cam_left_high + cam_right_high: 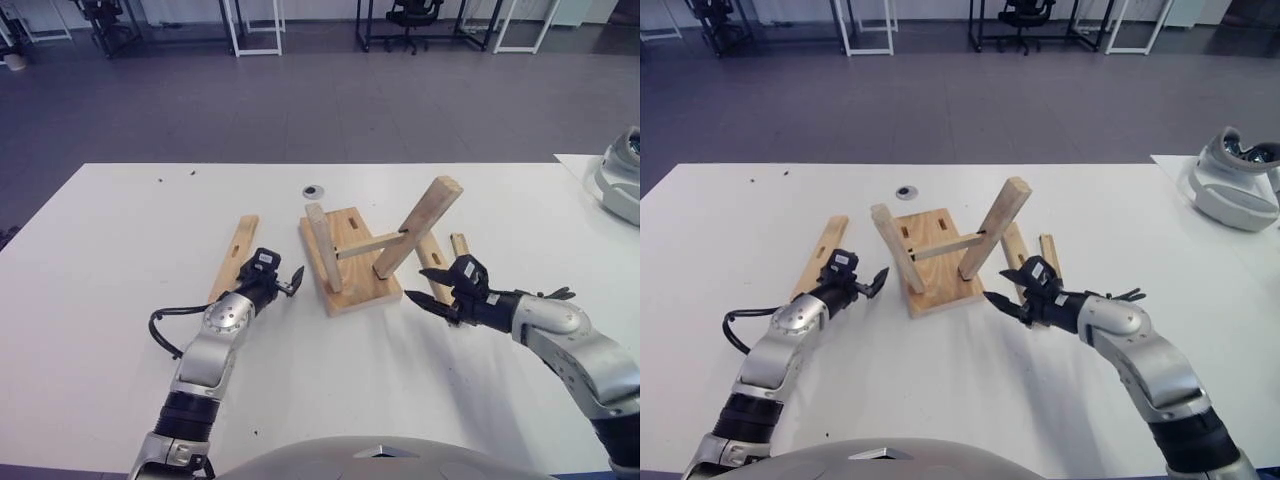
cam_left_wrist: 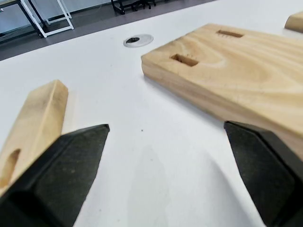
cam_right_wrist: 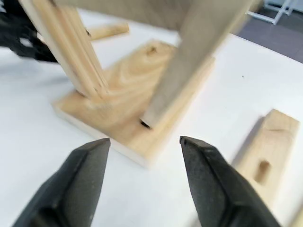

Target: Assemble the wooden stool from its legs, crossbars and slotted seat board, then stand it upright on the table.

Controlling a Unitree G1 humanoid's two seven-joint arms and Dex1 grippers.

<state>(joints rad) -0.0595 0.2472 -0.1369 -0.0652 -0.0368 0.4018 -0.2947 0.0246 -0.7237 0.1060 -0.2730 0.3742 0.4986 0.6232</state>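
The slotted seat board [image 1: 345,262] lies flat mid-table. Two legs stand in it, the left leg [image 1: 324,246] about upright and the right leg [image 1: 418,227] leaning right, with a crossbar [image 1: 368,245] joining them. A loose leg [image 1: 234,257] lies left of the board; another loose leg [image 1: 434,254] and a short crossbar [image 1: 460,246] lie to its right. My left gripper [image 1: 291,281] is open, low over the table between the loose left leg [image 2: 33,127] and the board [image 2: 236,71]. My right gripper [image 1: 424,288] is open just off the board's right front corner [image 3: 137,142].
A round grommet [image 1: 314,190] sits in the table behind the board. A white headset [image 1: 622,180] rests on a second table at far right. Bare tabletop [image 1: 330,380] runs along the front; desks and chairs stand on the floor beyond the table.
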